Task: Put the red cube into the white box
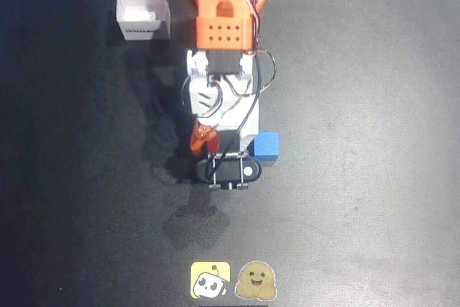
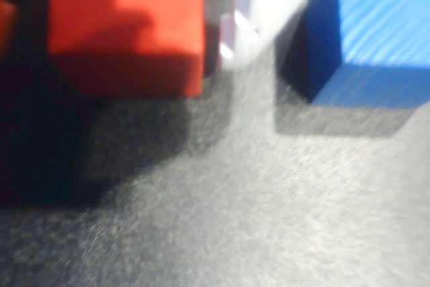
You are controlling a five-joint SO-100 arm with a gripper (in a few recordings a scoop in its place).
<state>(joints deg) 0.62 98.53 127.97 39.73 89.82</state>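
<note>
The red cube [image 2: 127,28] rests on the dark mat, between the fingers of my gripper [image 2: 119,45]. An orange finger [image 2: 5,21] shows at the left edge with a dark gap to the cube. A white finger [image 2: 259,11] stands just right of the cube, nearly touching it. The gripper is open around the cube. In the overhead view the gripper [image 1: 218,143] hangs low over the red cube [image 1: 213,145], which is mostly hidden under it. The white box [image 1: 143,12] stands open at the top left, far from the gripper.
A blue cube [image 1: 267,147] sits just right of the white finger, and appears large at the right in the wrist view [image 2: 383,31]. Two stickers, a yellow one [image 1: 210,280] and a tan one [image 1: 257,280], lie at the bottom edge of the mat.
</note>
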